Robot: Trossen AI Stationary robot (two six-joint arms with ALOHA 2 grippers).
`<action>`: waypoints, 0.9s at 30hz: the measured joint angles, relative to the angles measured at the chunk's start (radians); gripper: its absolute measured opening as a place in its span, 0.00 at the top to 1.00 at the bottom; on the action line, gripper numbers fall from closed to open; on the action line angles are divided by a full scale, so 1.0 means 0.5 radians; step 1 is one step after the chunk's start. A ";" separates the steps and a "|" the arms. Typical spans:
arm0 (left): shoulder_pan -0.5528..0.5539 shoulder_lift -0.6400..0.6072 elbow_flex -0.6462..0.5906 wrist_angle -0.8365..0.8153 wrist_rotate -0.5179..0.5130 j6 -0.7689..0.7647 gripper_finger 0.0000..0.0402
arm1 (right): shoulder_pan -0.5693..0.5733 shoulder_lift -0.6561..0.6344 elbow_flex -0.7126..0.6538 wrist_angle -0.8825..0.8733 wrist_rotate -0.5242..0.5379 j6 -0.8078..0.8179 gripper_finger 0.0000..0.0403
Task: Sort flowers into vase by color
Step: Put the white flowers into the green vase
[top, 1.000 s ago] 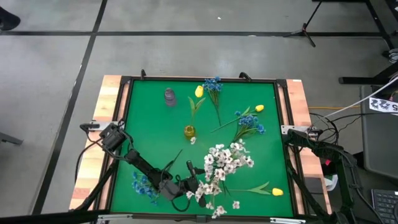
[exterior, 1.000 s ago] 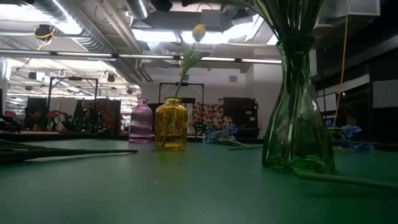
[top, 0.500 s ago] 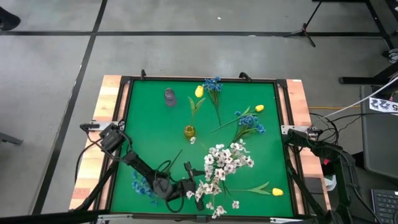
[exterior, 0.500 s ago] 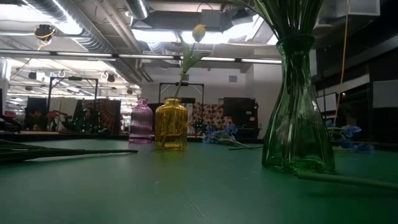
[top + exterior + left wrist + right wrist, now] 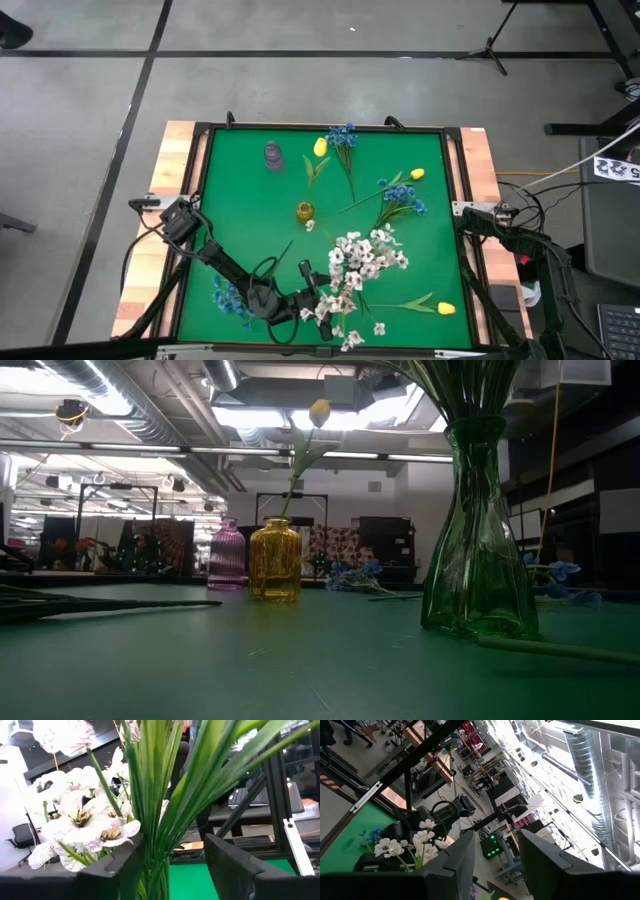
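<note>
The left gripper stands open at the table's near edge, its jaws on either side of the upright green stems of the white flowers, not yet closed on them. The right gripper, open and empty, waits off the table's right edge, much farther away.
</note>
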 joint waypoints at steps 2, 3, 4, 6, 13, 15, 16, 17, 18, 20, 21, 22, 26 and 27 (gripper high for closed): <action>0.005 0.000 0.000 0.002 0.000 0.005 0.56 | 0.000 0.000 0.000 -0.001 0.000 0.008 0.62; 0.006 0.000 0.000 0.003 0.003 -0.004 0.59 | 0.000 0.000 0.000 -0.003 0.000 0.009 0.62; 0.008 0.000 0.000 0.002 0.004 -0.017 0.62 | 0.000 0.000 0.000 -0.003 0.000 0.010 0.62; 0.011 0.000 0.000 -0.014 0.004 -0.032 0.68 | 0.000 0.000 0.000 -0.002 0.000 0.012 0.62; 0.011 0.000 0.000 -0.013 0.005 0.004 0.88 | 0.000 0.000 0.000 -0.002 0.000 0.012 0.62; 0.011 0.000 0.000 -0.013 0.006 0.005 0.92 | 0.000 0.000 0.000 -0.002 0.000 0.012 0.62; 0.011 0.000 0.000 -0.013 0.005 0.011 0.94 | 0.000 0.000 0.000 -0.002 0.000 0.012 0.62; 0.011 0.000 0.000 -0.013 0.005 0.013 0.95 | 0.000 0.000 0.000 -0.002 0.000 0.012 0.62; 0.011 0.000 0.000 -0.014 0.005 0.013 0.97 | 0.000 0.000 0.000 -0.002 0.000 0.013 0.62; 0.012 0.000 0.000 -0.022 0.005 0.013 0.99 | 0.000 0.000 0.000 -0.002 0.000 0.016 0.62; 0.015 0.000 0.000 -0.042 0.006 0.008 0.99 | 0.000 0.000 0.000 -0.002 0.000 0.026 0.62; 0.019 0.000 0.000 -0.052 0.002 -0.006 0.99 | 0.000 0.000 0.000 -0.002 0.000 0.039 0.62; 0.044 0.000 0.000 -0.109 -0.027 -0.115 0.99 | 0.000 0.000 0.000 -0.002 0.000 0.051 0.62; 0.047 0.000 0.000 -0.120 -0.027 -0.139 0.99 | 0.000 0.000 0.000 -0.002 0.000 0.051 0.62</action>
